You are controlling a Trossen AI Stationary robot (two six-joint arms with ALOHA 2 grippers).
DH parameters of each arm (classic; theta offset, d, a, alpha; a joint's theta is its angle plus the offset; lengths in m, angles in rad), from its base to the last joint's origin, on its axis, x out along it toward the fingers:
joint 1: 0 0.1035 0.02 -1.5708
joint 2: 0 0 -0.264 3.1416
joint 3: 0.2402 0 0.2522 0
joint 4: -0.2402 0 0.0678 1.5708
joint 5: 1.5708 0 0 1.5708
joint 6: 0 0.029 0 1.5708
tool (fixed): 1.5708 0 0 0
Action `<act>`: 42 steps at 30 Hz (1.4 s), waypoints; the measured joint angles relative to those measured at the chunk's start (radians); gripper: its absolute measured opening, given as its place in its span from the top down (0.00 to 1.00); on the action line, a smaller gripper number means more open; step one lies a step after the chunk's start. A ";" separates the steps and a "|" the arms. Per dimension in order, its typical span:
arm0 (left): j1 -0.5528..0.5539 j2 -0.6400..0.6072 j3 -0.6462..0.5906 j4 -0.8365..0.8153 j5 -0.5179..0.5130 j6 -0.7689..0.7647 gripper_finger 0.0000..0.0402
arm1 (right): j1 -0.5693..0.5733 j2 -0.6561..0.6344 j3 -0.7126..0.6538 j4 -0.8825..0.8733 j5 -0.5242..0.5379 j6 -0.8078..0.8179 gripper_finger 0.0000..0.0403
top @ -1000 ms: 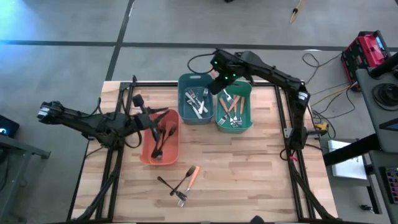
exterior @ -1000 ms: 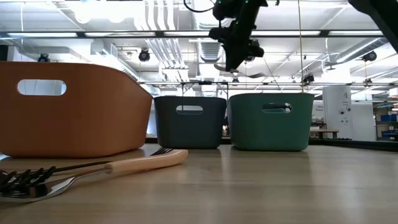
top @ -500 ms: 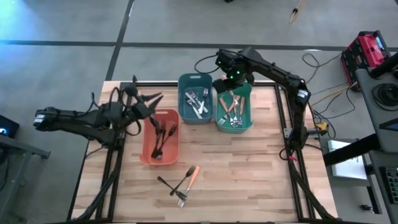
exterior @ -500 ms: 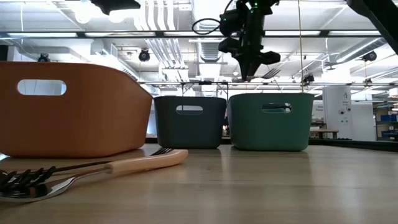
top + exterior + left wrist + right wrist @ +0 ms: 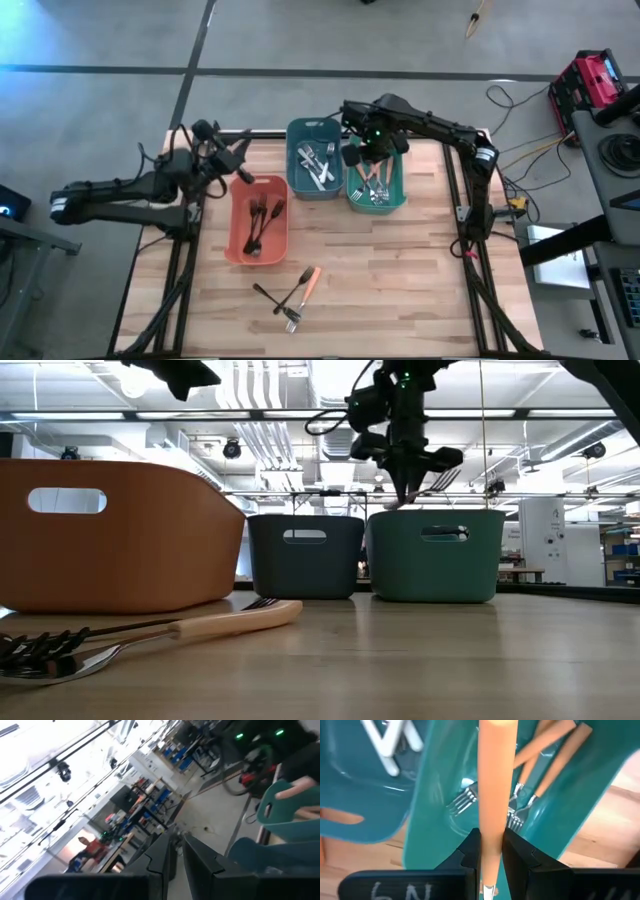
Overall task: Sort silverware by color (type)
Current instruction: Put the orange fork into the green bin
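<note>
The right end effector is hovering above the green bin, its fingers pinching an orange-handled utensil crosswise. In the green bin, more orange-handled forks are lying in a loose pile. Just beside it, the blue bin is holding white-handled forks.

The left end effector is hanging over the table's far left corner, beside the salmon bin (its fingers are pressed close together, with nothing between them). Dark bronze forks are resting inside the salmon bin.

Near the front of the wooden table, well apart from the bins, three pieces are lying crossed together: two dark forks and an orange-handled fork.

In the room behind the table a person is showing, blurred.
</note>
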 joint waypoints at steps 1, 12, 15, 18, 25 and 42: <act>0.014 0.000 0.000 0.000 0.000 0.000 0.91 | 0.000 -0.001 -0.010 0.000 0.000 0.004 0.90; 0.092 0.000 0.000 0.000 0.000 -0.003 0.91 | -0.037 -0.004 -0.112 0.095 0.007 0.004 0.90; 0.092 0.000 0.000 0.000 0.000 -0.003 0.91 | -0.043 -0.012 -0.138 0.142 0.009 0.003 0.90; 0.092 0.000 0.000 -0.001 0.000 -0.001 0.91 | -0.050 -0.020 -0.158 0.170 0.024 0.008 0.90; 0.092 -0.001 0.000 -0.003 -0.001 -0.001 0.91 | -0.053 -0.036 -0.225 0.208 0.067 0.026 0.90; 0.092 -0.004 0.000 -0.032 -0.005 -0.001 0.91 | -0.075 -0.037 -0.318 0.285 0.115 0.003 0.90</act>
